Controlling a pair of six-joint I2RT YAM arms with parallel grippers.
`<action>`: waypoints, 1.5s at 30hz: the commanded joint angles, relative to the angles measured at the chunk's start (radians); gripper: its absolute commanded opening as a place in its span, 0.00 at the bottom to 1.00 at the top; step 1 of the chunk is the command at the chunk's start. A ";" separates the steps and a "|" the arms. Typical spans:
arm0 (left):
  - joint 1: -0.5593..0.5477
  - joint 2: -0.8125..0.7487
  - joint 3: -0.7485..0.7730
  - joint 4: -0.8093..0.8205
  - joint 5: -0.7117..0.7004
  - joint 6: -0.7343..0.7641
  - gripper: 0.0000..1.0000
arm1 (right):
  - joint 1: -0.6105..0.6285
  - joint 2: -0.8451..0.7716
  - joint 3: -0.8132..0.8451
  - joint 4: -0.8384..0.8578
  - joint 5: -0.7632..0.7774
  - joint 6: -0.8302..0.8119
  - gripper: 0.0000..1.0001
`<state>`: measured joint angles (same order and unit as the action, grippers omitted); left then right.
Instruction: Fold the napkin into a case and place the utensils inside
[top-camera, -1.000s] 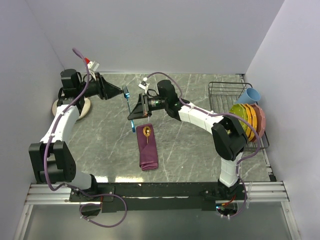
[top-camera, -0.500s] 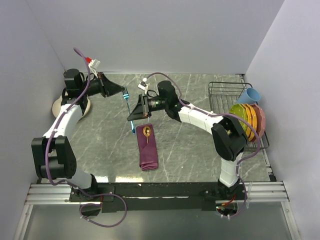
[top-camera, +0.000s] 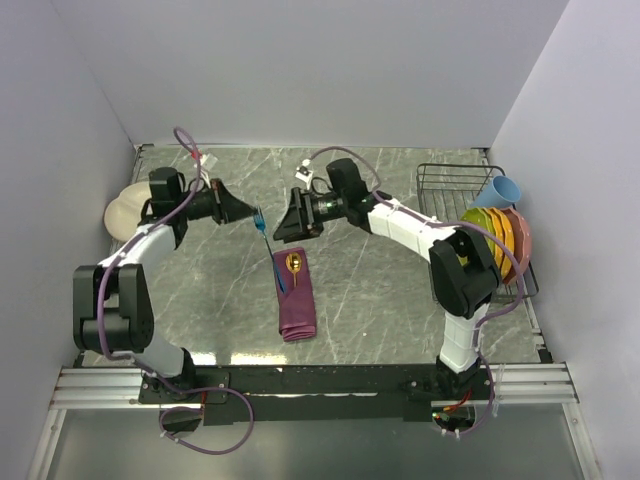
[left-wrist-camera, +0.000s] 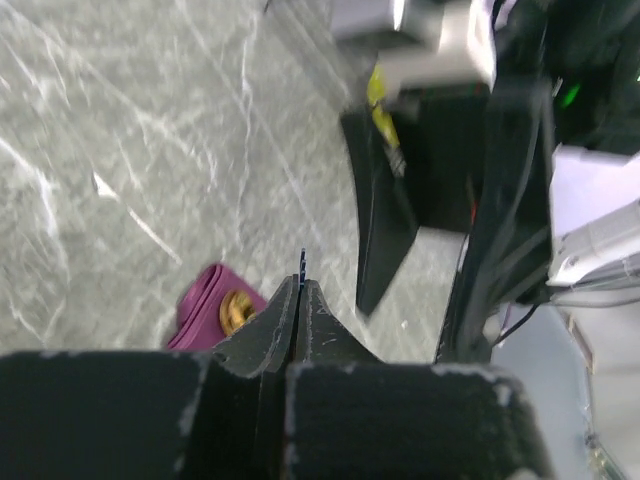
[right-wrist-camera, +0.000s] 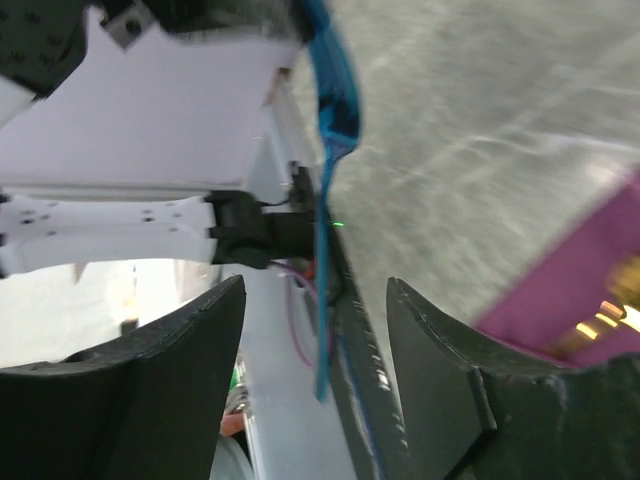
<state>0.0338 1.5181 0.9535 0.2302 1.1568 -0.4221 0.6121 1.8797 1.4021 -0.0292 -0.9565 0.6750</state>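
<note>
The napkin lies folded as a narrow maroon case (top-camera: 296, 303) in the middle of the table, with the gold spoon (top-camera: 294, 263) on its far end. My left gripper (top-camera: 243, 214) is shut on the head of the blue fork (top-camera: 266, 238), whose handle slants down toward the case. In the left wrist view only a blue sliver of the fork (left-wrist-camera: 302, 262) shows above the closed jaws, with the case (left-wrist-camera: 203, 303) and spoon (left-wrist-camera: 235, 312) below. My right gripper (top-camera: 284, 229) stands open just right of the fork. The fork (right-wrist-camera: 335, 110) hangs free between its spread fingers (right-wrist-camera: 190, 335).
A cream plate (top-camera: 124, 211) sits at the far left behind the left arm. A wire dish rack (top-camera: 452, 184) at the right holds several coloured plates (top-camera: 497, 236) and a blue cup (top-camera: 500, 189).
The fork has passed from the right gripper to the left: the left jaws closed on it and the right jaws opened. The left arm swung right and nearer, and the fork now tilts toward the case.
</note>
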 joint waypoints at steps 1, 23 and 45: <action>-0.012 0.063 -0.022 0.055 0.066 0.178 0.01 | -0.040 -0.034 0.026 -0.167 0.051 -0.172 0.67; -0.054 0.211 -0.035 0.599 0.096 -0.134 0.01 | 0.009 0.064 0.060 -0.121 0.101 -0.183 0.58; -0.055 -0.014 -0.027 0.238 -0.238 -0.109 0.48 | 0.040 -0.028 -0.043 -0.023 0.163 -0.150 0.00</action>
<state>-0.0338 1.6653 0.8867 0.7467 1.1503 -0.6575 0.6525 1.9480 1.3987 -0.0692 -0.8680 0.5339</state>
